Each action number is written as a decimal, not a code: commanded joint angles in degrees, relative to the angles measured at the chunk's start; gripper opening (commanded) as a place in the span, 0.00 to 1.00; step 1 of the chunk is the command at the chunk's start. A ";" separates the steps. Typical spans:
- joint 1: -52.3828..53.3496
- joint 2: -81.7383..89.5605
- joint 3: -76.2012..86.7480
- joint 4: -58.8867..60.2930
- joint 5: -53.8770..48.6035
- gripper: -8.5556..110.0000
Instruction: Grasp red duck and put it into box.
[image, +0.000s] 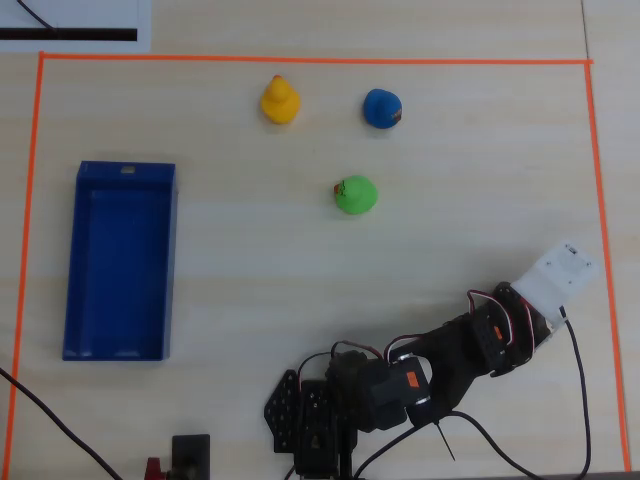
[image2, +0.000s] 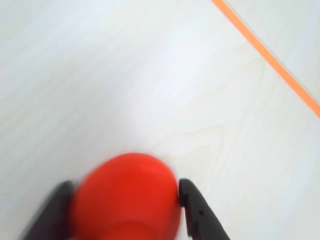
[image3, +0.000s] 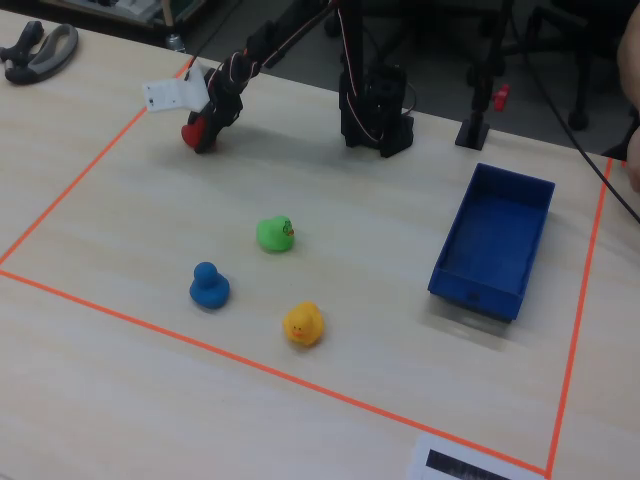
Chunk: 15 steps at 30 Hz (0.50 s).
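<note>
The red duck (image2: 125, 197) fills the bottom of the wrist view, held between my gripper's (image2: 123, 187) two black fingers, which press on its sides. In the fixed view the duck (image3: 192, 132) is at the arm's tip, at the far left, low over the table or on it; I cannot tell which. In the overhead view the white wrist mount (image: 557, 277) hides the gripper and the duck. The blue box (image: 125, 172) lies open at the left of the overhead view and at the right of the fixed view (image3: 470, 290), far from the gripper.
A yellow duck (image: 280, 102), a blue duck (image: 382, 108) and a green duck (image: 355, 194) stand in the upper middle of the overhead view. Orange tape (image: 300, 61) frames the work area and passes close to the gripper (image2: 265, 57). The arm's base (image3: 375, 110) stands at the back edge.
</note>
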<state>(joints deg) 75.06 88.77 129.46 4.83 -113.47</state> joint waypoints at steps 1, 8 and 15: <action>-0.44 0.00 -2.46 3.60 -0.62 0.07; -0.18 1.58 -2.64 7.65 -0.35 0.07; -4.31 13.36 -12.04 25.84 20.04 0.07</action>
<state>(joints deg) 73.30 92.64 123.84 22.32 -105.21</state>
